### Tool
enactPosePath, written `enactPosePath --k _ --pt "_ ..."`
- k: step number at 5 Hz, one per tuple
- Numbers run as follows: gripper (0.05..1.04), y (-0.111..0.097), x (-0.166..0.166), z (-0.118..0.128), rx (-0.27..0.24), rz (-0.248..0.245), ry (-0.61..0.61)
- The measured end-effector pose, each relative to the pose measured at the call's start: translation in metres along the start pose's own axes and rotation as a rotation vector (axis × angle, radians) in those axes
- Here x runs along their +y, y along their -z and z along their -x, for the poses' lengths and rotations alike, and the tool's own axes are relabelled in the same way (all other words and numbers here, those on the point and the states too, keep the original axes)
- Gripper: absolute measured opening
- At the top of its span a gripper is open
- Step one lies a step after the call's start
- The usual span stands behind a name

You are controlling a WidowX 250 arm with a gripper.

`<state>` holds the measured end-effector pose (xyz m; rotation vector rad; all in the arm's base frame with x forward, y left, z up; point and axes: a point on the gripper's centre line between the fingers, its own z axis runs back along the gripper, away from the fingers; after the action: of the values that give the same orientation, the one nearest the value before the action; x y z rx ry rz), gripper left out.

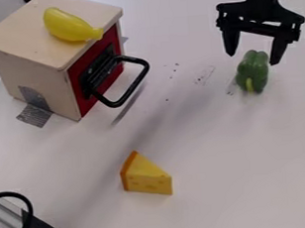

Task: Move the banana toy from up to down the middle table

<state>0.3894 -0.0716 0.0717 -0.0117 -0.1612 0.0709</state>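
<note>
Banana toy [68, 26] lies atop box [37, 50] with jutting handle [142, 73]; cheese [147, 178], pepper [252, 69] on table [233, 179].

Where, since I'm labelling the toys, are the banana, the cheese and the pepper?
Banana [68, 26]: camera view, middle of its yellow body.
Cheese [147, 184]: camera view, its upright side with the small holes.
Pepper [253, 70]: camera view, middle of its green body.
</note>
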Motion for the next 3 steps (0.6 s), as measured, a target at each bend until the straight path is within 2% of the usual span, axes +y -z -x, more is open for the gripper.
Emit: enactPosePath --k 1,2,3 --pt "1.0 0.013 0.001 0.006 0.04 -0.011 0.001" --pt "0.999 0.014 0.003 0.011 0.069 -0.019 -0.002" --pt "1.0 -0.007 0.008 0.007 0.036 -0.021 -0.007"
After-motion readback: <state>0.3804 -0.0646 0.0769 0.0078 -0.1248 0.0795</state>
